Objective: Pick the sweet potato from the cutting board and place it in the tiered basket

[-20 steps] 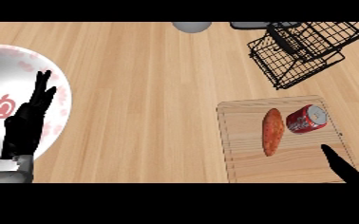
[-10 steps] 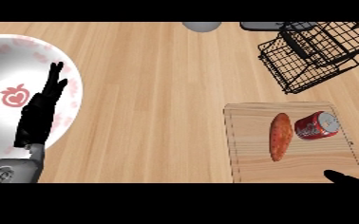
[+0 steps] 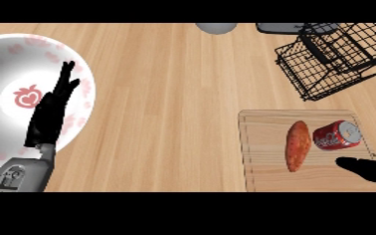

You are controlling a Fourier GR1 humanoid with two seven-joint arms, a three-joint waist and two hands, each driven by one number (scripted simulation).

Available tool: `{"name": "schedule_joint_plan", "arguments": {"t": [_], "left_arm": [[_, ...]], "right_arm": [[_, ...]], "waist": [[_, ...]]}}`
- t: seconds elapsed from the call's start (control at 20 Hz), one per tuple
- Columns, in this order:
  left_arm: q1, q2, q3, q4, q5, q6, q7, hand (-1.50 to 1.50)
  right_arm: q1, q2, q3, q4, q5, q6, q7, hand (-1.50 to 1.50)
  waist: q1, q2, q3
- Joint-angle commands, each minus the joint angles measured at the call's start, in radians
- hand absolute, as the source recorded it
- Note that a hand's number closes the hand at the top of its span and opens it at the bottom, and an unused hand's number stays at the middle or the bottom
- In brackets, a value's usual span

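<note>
An orange sweet potato (image 3: 297, 145) lies lengthwise on the wooden cutting board (image 3: 263, 169) at the lower right. A red soda can (image 3: 337, 134) stands upright just right of it. The black wire tiered basket (image 3: 328, 59) stands at the upper right, beyond the board. My right hand (image 3: 360, 168) shows only in part at the right edge, over the board's right side, just below the can and apart from the sweet potato. My left hand (image 3: 51, 110) rests open at the left, fingers up, over a plate.
A large white plate (image 3: 22, 64) with red fruit prints lies at the far left under my left hand. A grey round object (image 3: 215, 27) and a dark flat item (image 3: 279, 28) sit at the counter's far edge.
My right hand has come further into view over the board toward the can. The view has shifted a little, so the board and plate sit slightly further right.
</note>
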Motion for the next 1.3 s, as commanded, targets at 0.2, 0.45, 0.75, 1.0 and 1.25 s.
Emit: {"name": "schedule_joint_plan", "arguments": {"t": [0.2, 0.45, 0.75, 1.0, 1.25], "left_arm": [[-0.020, -0.011, 0.010, 0.039, 0.003, -0.020, -0.028, 0.00], [-0.006, -0.003, 0.010, -0.008, -0.024, -0.004, -0.003, 0.00], [-0.007, -0.023, 0.019, 0.030, -0.012, -0.021, -0.003, 0.00], [-0.027, -0.033, 0.019, 0.028, -0.024, -0.013, -0.009, 0.00], [0.015, -0.036, 0.031, 0.058, -0.023, -0.022, -0.051, 0.00]], "right_arm": [[-0.120, -0.017, 0.076, 0.115, -0.046, 0.055, 0.275, -1.50], [-0.195, 0.028, 0.145, 0.196, -0.028, 0.028, 0.276, -1.50], [-0.192, 0.008, 0.205, 0.169, 0.001, 0.041, 0.276, -1.50], [-0.200, -0.032, 0.232, 0.182, 0.008, 0.071, 0.276, -1.50], [-0.196, 0.012, 0.291, 0.217, 0.091, 0.042, 0.276, -1.50]], "waist": [[0.002, 0.000, 0.001], [0.009, -0.003, 0.002], [-0.014, -0.006, 0.001], [-0.020, -0.006, -0.002], [-0.022, -0.006, 0.000]]}}
